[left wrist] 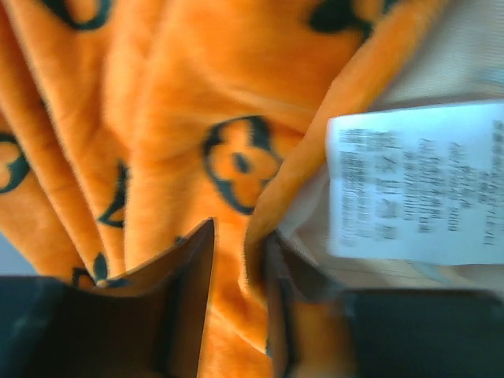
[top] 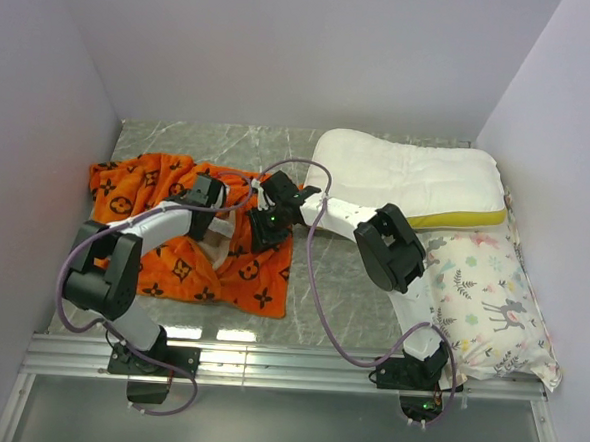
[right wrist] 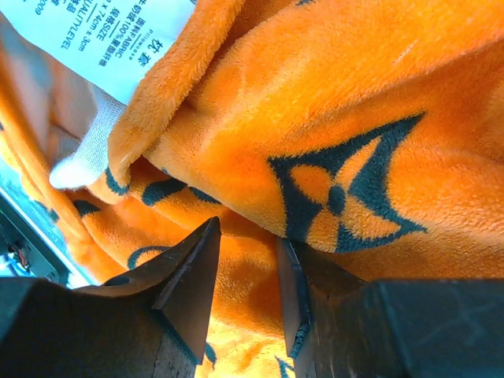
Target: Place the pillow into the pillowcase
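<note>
The orange pillowcase (top: 177, 269) with black marks lies crumpled at the left, its mouth showing pale lining. The white pillow (top: 408, 173) with its yellow band lies flat at the back right, untouched. Both grippers are at the case's open mouth. My left gripper (top: 234, 203) (left wrist: 240, 244) has its jaws narrowed on the hem of the pillowcase (left wrist: 236, 94), right beside the white care label (left wrist: 417, 185). My right gripper (top: 266, 227) (right wrist: 248, 244) pinches plush pillowcase (right wrist: 339, 102) fabric, with one fold lying over its right finger.
A white pillow printed with deer and plants (top: 491, 293) lies at the right, beside the right arm. Grey walls close in on three sides. A metal rail (top: 286, 366) runs along the near table edge. Purple cables loop over the marbled tabletop (top: 341, 294).
</note>
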Controlling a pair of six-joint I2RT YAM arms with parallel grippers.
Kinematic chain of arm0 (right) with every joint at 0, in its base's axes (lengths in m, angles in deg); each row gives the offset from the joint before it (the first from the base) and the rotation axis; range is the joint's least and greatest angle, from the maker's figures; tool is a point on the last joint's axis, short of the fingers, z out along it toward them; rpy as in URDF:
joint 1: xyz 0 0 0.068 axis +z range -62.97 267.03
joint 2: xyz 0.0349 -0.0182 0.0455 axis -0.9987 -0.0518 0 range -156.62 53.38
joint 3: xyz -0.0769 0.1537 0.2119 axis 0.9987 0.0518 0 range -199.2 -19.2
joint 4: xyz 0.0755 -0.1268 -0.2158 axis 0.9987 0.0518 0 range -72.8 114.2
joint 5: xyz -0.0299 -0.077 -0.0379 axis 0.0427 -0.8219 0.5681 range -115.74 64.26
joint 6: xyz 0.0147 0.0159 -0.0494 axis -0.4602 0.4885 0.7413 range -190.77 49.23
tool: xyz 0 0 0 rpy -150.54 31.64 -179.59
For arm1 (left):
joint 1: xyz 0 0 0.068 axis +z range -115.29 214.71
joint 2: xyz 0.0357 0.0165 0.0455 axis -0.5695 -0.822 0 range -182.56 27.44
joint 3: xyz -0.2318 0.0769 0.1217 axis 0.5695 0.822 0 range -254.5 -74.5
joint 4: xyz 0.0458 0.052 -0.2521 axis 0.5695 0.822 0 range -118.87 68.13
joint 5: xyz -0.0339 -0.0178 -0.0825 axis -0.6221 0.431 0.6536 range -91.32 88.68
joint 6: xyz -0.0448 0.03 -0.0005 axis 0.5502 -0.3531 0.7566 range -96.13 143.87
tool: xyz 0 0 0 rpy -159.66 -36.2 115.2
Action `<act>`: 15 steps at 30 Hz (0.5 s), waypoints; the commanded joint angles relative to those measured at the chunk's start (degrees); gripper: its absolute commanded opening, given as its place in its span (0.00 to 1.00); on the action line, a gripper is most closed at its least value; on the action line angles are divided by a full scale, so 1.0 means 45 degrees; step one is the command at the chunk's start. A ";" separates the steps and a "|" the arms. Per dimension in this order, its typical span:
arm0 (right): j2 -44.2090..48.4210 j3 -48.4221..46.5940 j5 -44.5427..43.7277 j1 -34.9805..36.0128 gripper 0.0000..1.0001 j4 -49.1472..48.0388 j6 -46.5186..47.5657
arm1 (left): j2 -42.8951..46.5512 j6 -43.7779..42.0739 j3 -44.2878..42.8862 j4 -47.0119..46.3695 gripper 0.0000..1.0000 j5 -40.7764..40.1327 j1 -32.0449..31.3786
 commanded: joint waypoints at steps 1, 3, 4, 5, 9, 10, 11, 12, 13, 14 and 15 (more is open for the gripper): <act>-0.0444 0.0385 -0.1312 0.0103 0.43 0.0781 0.0371 | 0.0913 -0.0539 -0.0639 -0.0172 0.29 -0.0009 0.0746; -0.0366 0.0483 -0.1312 0.0083 0.43 0.0781 0.0449 | 0.1149 -0.0617 -0.0874 0.0180 0.23 0.1508 0.1136; -0.0308 0.0464 -0.1274 0.0103 0.43 0.0762 0.0508 | 0.1324 -0.0618 -0.0913 0.0297 0.24 0.2174 0.1138; -0.0269 0.0464 -0.1234 0.0083 0.43 0.0762 0.0528 | 0.1384 -0.0714 -0.0933 0.0627 0.25 0.2819 0.1157; -0.0249 0.0230 -0.1078 0.0103 0.43 0.0859 0.0625 | 0.1112 -0.0600 -0.0874 0.0690 0.32 0.4172 0.0826; -0.0249 0.0229 -0.1000 0.0103 0.43 0.0859 0.0645 | 0.0782 -0.0559 -0.0932 0.0689 0.34 0.4502 0.0826; -0.0210 0.0210 -0.0942 0.0103 0.43 0.0879 0.0664 | 0.0586 -0.0501 -0.1049 0.0631 0.36 0.4582 0.0826; -0.0190 0.0268 -0.0922 0.0045 0.43 0.0879 0.0684 | 0.0429 -0.0462 -0.1089 0.0592 0.37 0.4583 0.0826; -0.0113 0.0307 -0.0922 0.0102 0.43 0.0840 0.0703 | 0.0118 -0.0442 -0.1205 0.0533 0.38 0.4525 0.0826; -0.0054 0.0346 -0.0922 0.0083 0.43 0.0820 0.0742 | -0.0020 -0.0442 -0.1284 0.0436 0.41 0.4505 0.0806; -0.0034 0.0405 -0.0902 0.0103 0.43 0.0820 0.0762 | -0.0119 -0.0422 -0.1323 0.0377 0.43 0.4486 0.0806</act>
